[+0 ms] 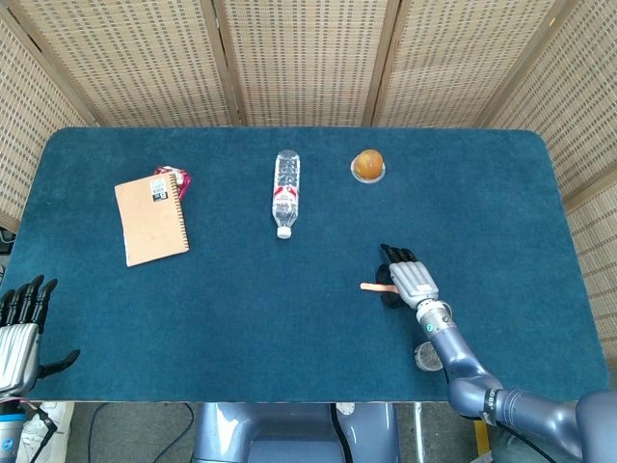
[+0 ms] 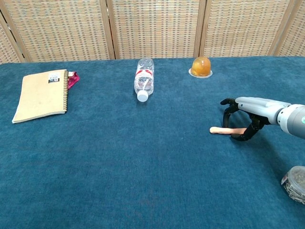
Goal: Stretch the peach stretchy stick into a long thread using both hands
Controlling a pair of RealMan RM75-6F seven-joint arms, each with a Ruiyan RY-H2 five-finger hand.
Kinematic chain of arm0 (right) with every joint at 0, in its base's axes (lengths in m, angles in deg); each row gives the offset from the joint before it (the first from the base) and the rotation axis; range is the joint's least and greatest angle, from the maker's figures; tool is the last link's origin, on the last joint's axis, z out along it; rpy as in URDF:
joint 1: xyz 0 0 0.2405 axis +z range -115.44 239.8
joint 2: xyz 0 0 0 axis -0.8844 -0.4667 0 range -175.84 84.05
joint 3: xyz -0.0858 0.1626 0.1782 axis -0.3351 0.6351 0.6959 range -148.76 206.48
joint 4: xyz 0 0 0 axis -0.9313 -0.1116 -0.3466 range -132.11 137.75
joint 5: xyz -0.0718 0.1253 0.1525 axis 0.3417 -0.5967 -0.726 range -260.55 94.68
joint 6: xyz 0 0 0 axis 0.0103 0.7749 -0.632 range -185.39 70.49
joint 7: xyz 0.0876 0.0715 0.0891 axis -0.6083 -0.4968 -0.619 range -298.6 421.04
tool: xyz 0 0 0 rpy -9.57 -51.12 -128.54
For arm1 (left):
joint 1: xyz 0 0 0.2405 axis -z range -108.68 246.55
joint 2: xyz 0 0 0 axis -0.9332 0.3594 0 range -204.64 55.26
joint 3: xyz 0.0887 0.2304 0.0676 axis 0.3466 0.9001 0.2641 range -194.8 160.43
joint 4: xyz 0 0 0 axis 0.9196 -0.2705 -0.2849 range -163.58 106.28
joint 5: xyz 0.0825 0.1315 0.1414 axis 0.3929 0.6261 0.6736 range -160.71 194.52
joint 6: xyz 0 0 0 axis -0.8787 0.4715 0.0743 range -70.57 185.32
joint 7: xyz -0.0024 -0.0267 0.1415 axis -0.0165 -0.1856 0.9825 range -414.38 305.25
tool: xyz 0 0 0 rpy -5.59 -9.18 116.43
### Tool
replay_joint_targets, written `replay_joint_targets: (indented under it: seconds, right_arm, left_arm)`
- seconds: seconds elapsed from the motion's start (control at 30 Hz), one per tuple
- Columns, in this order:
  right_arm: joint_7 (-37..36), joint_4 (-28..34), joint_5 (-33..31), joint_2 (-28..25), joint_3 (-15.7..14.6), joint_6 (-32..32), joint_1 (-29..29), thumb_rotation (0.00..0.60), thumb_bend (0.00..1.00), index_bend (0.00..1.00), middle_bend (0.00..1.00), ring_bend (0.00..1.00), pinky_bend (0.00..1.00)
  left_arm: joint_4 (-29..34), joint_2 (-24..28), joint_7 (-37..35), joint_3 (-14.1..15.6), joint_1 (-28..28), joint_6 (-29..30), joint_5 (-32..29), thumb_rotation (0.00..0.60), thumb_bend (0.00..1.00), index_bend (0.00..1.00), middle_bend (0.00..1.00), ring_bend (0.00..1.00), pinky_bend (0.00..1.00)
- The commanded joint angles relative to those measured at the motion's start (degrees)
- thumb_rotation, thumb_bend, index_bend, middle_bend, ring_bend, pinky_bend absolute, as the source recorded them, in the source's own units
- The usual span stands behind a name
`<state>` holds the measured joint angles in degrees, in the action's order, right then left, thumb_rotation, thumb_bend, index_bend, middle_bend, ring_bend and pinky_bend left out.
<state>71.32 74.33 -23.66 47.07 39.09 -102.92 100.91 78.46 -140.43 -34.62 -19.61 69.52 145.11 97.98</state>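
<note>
The peach stretchy stick (image 1: 374,286) (image 2: 223,130) lies flat on the blue table, right of centre. My right hand (image 1: 409,278) (image 2: 249,110) hovers low over the stick's right end, fingers arched down on either side of it and thumb tip touching that end. The fingers stand apart and the stick stays on the cloth. My left hand (image 1: 21,326) shows only in the head view, over the table's near left corner, fingers spread and holding nothing.
A clear water bottle (image 1: 285,191) (image 2: 144,78) lies at the back centre. An orange ball on a small dish (image 1: 367,165) (image 2: 201,67) sits behind the right hand. A tan spiral notebook (image 1: 149,220) (image 2: 42,94) lies left. A small round jar (image 1: 427,356) (image 2: 295,183) sits near the front right.
</note>
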Motion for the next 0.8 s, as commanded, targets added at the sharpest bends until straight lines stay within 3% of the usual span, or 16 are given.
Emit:
replay_joint_targets:
  seconds: [0.03, 0.53, 0.8]
  right_arm:
    - [0.1, -0.1, 0.1, 0.1, -0.1, -0.1, 0.0, 0.600, 0.53, 0.51, 0.02, 0.00, 0.00]
    - [-1.3, 0.0, 1.2, 0.1, 0.0, -2.0, -0.5, 0.600, 0.58, 0.61, 0.09, 0.00, 0.00]
    - [-3.9, 5.6, 1.3, -2.0, 2.2, -3.0, -0.5, 0.600, 0.58, 0.62, 0.11, 0.00, 0.00]
  left_arm:
    - [0.0, 0.0, 0.0, 0.0, 0.0, 0.0, 0.0, 0.600, 0.00, 0.00, 0.00, 0.00, 0.00]
    - [0.0, 0.0, 0.0, 0.2, 0.3, -0.1, -0.1, 0.600, 0.00, 0.00, 0.00, 0.00, 0.00]
    - [-0.1, 0.1, -0.2, 0.0, 0.6, -0.5, -0.4, 0.600, 0.00, 0.00, 0.00, 0.00, 0.00]
